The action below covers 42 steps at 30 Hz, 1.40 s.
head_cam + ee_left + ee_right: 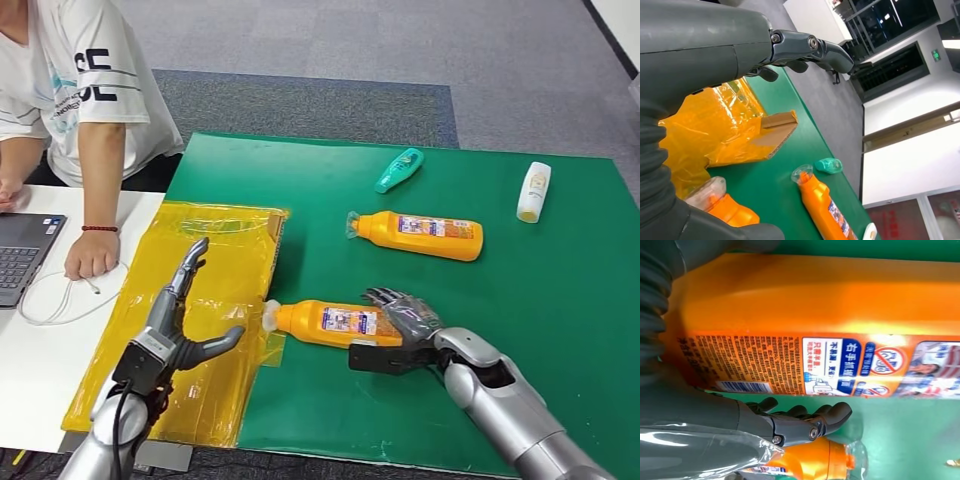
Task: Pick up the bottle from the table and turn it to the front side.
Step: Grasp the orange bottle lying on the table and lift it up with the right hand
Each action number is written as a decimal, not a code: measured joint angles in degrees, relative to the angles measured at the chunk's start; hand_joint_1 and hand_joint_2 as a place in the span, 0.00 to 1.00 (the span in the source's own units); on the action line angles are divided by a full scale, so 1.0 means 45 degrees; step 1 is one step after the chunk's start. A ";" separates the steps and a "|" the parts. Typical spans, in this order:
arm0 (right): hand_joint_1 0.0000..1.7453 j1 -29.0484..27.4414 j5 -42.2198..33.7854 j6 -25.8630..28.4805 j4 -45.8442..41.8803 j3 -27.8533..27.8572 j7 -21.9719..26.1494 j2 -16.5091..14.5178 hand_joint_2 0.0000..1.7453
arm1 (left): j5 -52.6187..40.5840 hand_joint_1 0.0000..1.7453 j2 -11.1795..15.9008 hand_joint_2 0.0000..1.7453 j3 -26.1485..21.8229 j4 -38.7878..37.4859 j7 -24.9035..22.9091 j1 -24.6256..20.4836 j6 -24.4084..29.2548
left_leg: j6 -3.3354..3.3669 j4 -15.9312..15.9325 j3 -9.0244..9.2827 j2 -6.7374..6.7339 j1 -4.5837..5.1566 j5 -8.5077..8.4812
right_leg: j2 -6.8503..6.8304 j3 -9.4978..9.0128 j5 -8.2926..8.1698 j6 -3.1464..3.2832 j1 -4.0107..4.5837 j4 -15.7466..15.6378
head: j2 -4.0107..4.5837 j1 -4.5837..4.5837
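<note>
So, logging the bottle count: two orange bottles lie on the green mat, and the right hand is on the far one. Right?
Not quite. In the head view the right hand is on the near orange bottle; the far orange bottle lies untouched on the green mat.

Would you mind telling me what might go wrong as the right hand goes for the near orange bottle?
The right hand sits at the base end of the near orange bottle, so it may tip cap-down when lifted. Its cap overlaps the yellow sheet, which might snag. The left hand hangs open above that sheet.
</note>
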State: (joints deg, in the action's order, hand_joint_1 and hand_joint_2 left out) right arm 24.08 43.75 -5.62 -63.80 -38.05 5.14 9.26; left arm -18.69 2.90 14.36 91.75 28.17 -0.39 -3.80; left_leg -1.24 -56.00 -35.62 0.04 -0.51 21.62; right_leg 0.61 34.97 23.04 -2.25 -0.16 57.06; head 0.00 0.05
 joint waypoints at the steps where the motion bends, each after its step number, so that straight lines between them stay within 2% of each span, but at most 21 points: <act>1: 0.00 0.0054 -0.0010 -0.0021 0.0093 -0.0071 -0.0019 -0.0002 1.00 | 0.0006 0.00 -0.0011 1.00 0.0000 -0.0013 0.0000 -0.0011 -0.0004 | 0.0000 0.0000 0.0000 0.0000 0.0000 0.0000 | 0.0000 0.0000 0.0000 0.0000 0.0000 0.0000 | 0.0001 0.0000; 8: 0.00 0.0398 -0.0070 -0.0077 0.0663 -0.0479 -0.0060 -0.0030 1.00 | 0.0040 0.00 -0.0078 1.00 0.0000 -0.0125 0.0000 -0.0122 -0.0024 | -0.0001 0.0000 0.0010 -0.0003 0.0000 0.0001 | 0.0002 -0.0005 -0.0003 0.0003 0.0000 0.0000 | 0.0002 0.0000; 9: 0.03 0.0434 -0.0081 -0.0077 0.0715 -0.0516 -0.0060 -0.0034 1.00 | 0.0053 0.00 -0.0084 1.00 0.0000 -0.0131 0.0000 -0.0127 -0.0024 | -0.0001 0.0000 0.0012 -0.0003 0.0000 0.0001 | 0.0002 -0.0006 -0.0004 0.0005 0.0000 0.0000 | 0.0002 0.0000; 12: 0.33 0.0542 -0.0146 -0.0084 0.0877 -0.0633 -0.0060 -0.0043 1.00 | 0.0098 0.00 -0.0090 1.00 0.0000 -0.0151 0.0000 -0.0139 -0.0024 | -0.0003 0.0000 0.0025 -0.0004 -0.0001 -0.0001 | 0.0003 -0.0013 -0.0008 0.0010 0.0000 -0.0001 | 0.0004 0.0002; 13: 0.55 0.0569 -0.0171 -0.0089 0.0919 -0.0663 -0.0060 -0.0044 1.00 | 0.0114 0.00 -0.0090 1.00 0.0000 -0.0160 0.0000 -0.0142 -0.0024 | -0.0004 0.0000 0.0029 -0.0004 -0.0001 -0.0001 | 0.0003 -0.0016 -0.0009 0.0012 0.0001 -0.0001 | 0.0004 0.0001; 16: 1.00 0.0614 -0.0243 -0.0096 0.0998 -0.0702 -0.0060 -0.0045 1.00 | 0.0161 0.00 -0.0090 1.00 0.0000 -0.0183 0.0000 -0.0143 -0.0024 | -0.0010 0.0000 0.0038 -0.0004 -0.0002 -0.0006 | 0.0004 -0.0021 -0.0016 0.0021 0.0002 -0.0001 | 0.0002 0.0000; 28: 1.00 0.0777 -0.0818 -0.0123 0.1280 -0.0794 -0.0006 -0.0045 1.00 | 0.0236 0.00 -0.0087 1.00 0.0000 -0.0289 0.0000 -0.0180 -0.0019 | -0.0014 0.0000 0.0051 -0.0004 -0.0001 -0.0010 | 0.0003 -0.0033 -0.0021 0.0023 0.0001 -0.0001 | 0.0002 0.0002; 33: 1.00 0.0816 -0.1424 -0.0114 0.1454 -0.0768 0.0392 -0.0039 1.00 | 0.0266 0.00 -0.0086 1.00 0.0000 -0.0357 0.0013 -0.0232 -0.0019 | -0.0013 0.0000 0.0054 -0.0005 -0.0002 -0.0008 | 0.0003 -0.0032 -0.0018 0.0024 0.0001 -0.0002 | 0.0003 0.0000; 38: 1.00 0.0676 -0.2814 -0.0467 0.1660 -0.0500 0.1764 0.0035 1.00 | 0.0426 0.00 -0.0083 1.00 0.0000 -0.0490 0.0126 -0.0354 -0.0027 | -0.0014 0.0000 0.0058 -0.0010 -0.0002 -0.0006 | 0.0009 -0.0028 -0.0019 0.0025 0.0001 -0.0003 | 0.0001 0.0002; 42: 1.00 0.0299 -0.5090 -0.2064 0.1881 0.0152 0.4064 0.0453 1.00 | 0.0672 0.00 -0.0047 1.00 0.0005 -0.0747 0.0468 -0.0553 -0.0063 | -0.0011 0.0000 0.0049 -0.0003 -0.0001 -0.0009 | 0.0000 -0.0031 -0.0018 0.0021 0.0000 -0.0004 | 0.0001 0.0001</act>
State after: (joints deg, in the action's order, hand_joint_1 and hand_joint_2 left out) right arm 25.42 20.84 -14.91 -55.34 -37.36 23.43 11.30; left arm -15.67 2.68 14.38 88.39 30.28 -2.88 -4.09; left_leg -1.29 -56.00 -35.40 0.03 -0.52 21.58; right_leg 0.61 34.83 22.96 -2.16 -0.16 57.05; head 0.01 0.06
